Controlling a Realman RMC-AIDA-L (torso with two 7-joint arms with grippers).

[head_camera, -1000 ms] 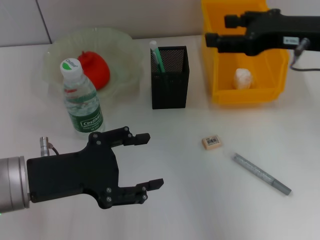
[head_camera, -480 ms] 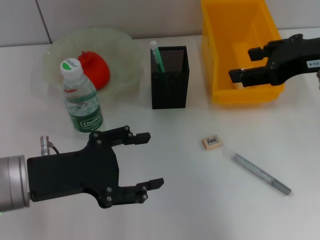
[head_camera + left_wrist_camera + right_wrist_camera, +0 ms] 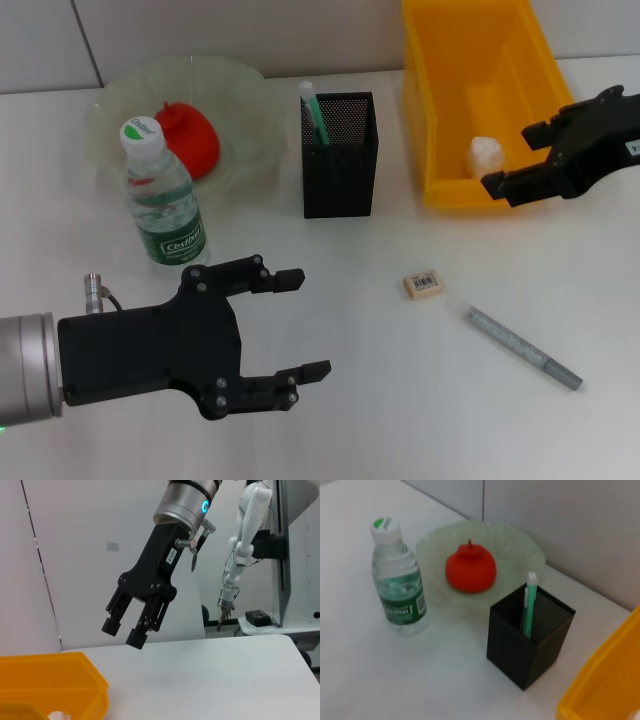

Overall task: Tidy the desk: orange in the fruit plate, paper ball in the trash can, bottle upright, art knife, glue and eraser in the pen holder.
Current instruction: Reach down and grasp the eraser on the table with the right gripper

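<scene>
The orange [image 3: 190, 138] lies in the fruit plate [image 3: 250, 100]. The bottle [image 3: 160, 195] stands upright in front of the plate. The paper ball [image 3: 484, 153] lies in the trash can [image 3: 440, 120]. The eraser [image 3: 423, 285] and a grey pen-shaped art knife [image 3: 522, 348] lie on the desk. The pen holder [image 3: 340, 155] holds a green-and-white stick [image 3: 313, 112]. My right gripper [image 3: 515, 158] is open and empty at the can's front right corner; it also shows in the left wrist view [image 3: 124, 632]. My left gripper [image 3: 303, 322] is open and empty, well above the desk at front left.
The white desk [image 3: 380, 400] runs to a grey wall at the back. The right wrist view shows the bottle [image 3: 397, 587], the orange [image 3: 470, 570], the pen holder [image 3: 530, 637] and the can's edge [image 3: 605, 680].
My right gripper has moved from above the trash can's left rim to its front right corner. The paper ball stays in the can. My left arm has barely moved.
</scene>
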